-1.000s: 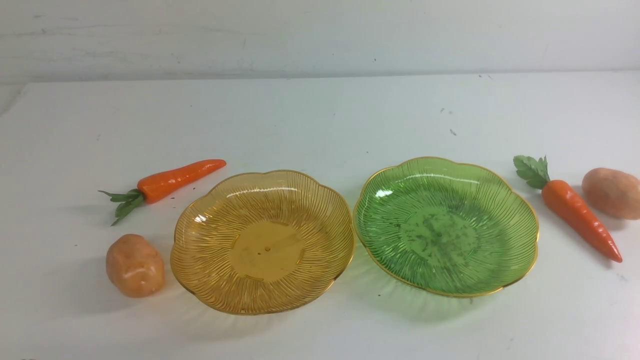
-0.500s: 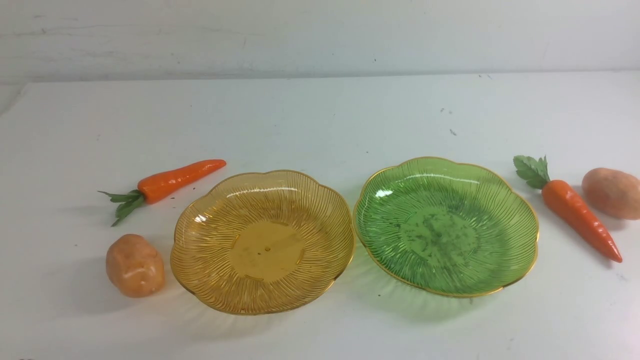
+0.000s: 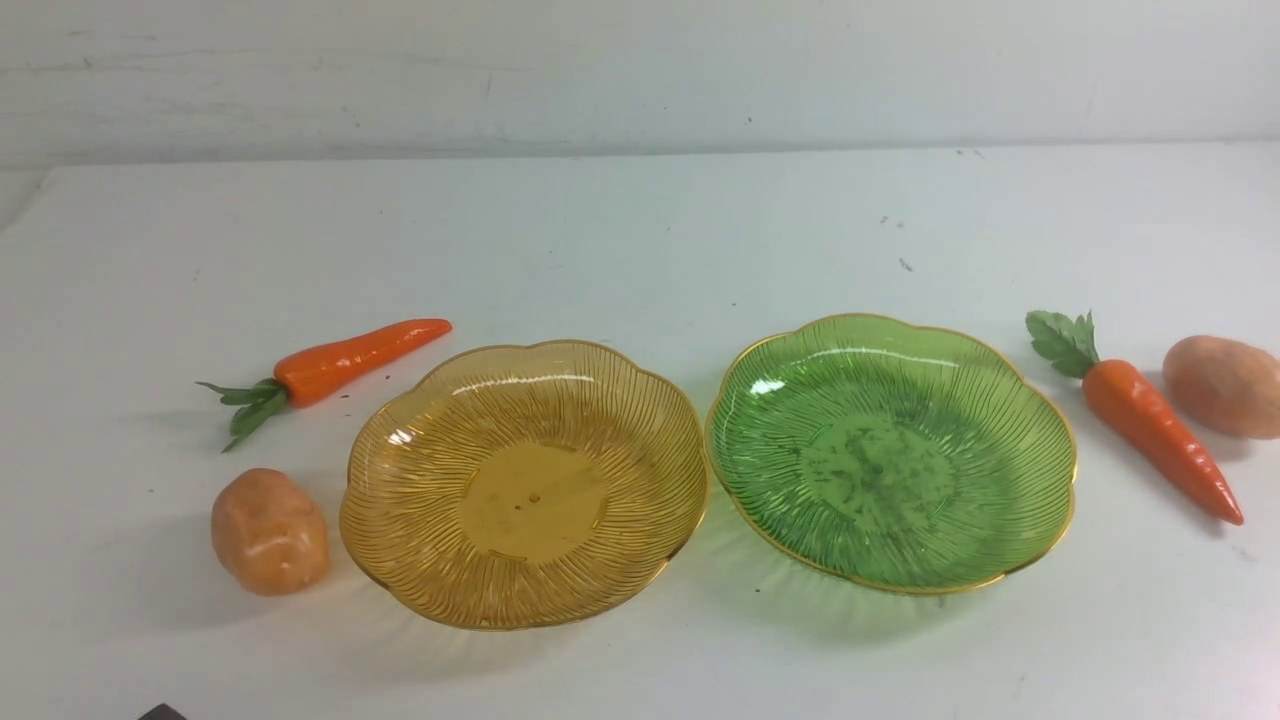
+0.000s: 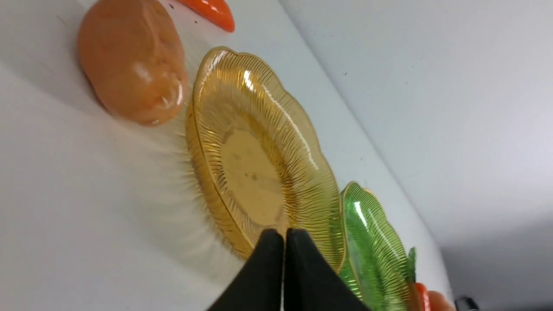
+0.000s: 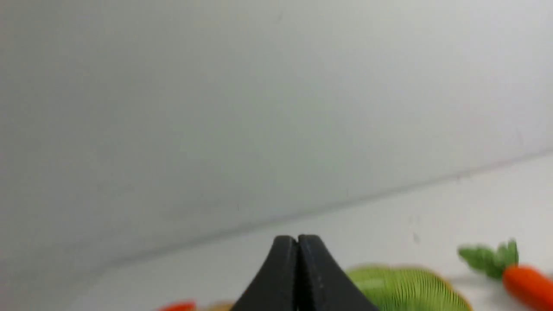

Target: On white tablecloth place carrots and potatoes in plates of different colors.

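On the white tablecloth (image 3: 620,240) an amber-yellow plate (image 3: 524,484) and a green plate (image 3: 890,452) lie side by side, both empty. One carrot (image 3: 345,362) and one potato (image 3: 270,531) lie left of the amber plate. A second carrot (image 3: 1150,425) and potato (image 3: 1222,385) lie right of the green plate. In the left wrist view my left gripper (image 4: 284,235) is shut and empty, near the amber plate (image 4: 259,155) and the left potato (image 4: 131,60). In the right wrist view my right gripper (image 5: 297,239) is shut and empty, with the green plate (image 5: 406,287) and a carrot (image 5: 525,285) ahead.
A pale wall (image 3: 640,70) rises behind the table's far edge. A small dark corner (image 3: 162,712) of the left arm shows at the front view's lower edge. Small dark specks (image 3: 905,264) mark the cloth behind the green plate.
A dark corner of the left arm has come into the front view at the lower left. Plates, carrots and potatoes have not moved.
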You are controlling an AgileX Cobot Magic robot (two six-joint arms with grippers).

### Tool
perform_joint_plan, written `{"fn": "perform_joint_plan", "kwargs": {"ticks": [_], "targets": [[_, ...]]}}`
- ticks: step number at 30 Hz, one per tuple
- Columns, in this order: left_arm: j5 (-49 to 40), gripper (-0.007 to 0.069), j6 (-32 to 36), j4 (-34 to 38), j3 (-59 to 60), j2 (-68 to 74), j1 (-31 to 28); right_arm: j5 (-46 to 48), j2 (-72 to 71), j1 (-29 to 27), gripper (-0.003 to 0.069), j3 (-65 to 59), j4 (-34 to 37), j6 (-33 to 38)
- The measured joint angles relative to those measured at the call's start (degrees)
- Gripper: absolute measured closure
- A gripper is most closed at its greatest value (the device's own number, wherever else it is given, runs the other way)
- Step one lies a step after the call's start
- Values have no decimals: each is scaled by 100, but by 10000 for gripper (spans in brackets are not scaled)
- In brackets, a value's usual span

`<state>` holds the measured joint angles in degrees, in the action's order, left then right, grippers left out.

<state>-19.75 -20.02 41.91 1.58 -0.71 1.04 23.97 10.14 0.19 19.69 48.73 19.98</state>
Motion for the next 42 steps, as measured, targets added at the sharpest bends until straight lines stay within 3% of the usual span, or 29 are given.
{"fn": "perform_joint_plan", "kwargs": {"ticks": [4,8,11,14,18,25,31,38,40,42], "targets": [[52,634,152,243,-139,0,0,1513,1652,0,673,98,-764,-735],[-55,634,938,51,-1339,364,0,2277,3316,0,671,871,-1846,-1203],[-736,634,1367,-330,-2095,1149,0,2673,4751,0,666,2003,-2953,-1503],[-1966,634,1679,-1052,-2804,2363,0,2690,5833,0,643,2665,-3791,-1827],[-2767,634,1945,-1475,-3145,3368,0,2683,7110,0,546,3646,-4456,-2181],[-3073,634,2085,-1555,-3150,3777,0,2563,9032,4,275,4917,-5311,-2219],[-3080,634,2091,-1560,-3150,3777,0,2485,9934,4,185,5302,-5985,-2510],[-3097,634,2103,-1560,-3150,3777,0,2323,10428,6,193,5340,-6021,-2582],[-3109,634,2103,-1560,-3155,3777,0,2323,10448,11,277,5367,-5993,-2587],[-3119,634,2103,-1560,-3156,3777,0,2402,10452,11,432,5392,-5964,-2587]]}}
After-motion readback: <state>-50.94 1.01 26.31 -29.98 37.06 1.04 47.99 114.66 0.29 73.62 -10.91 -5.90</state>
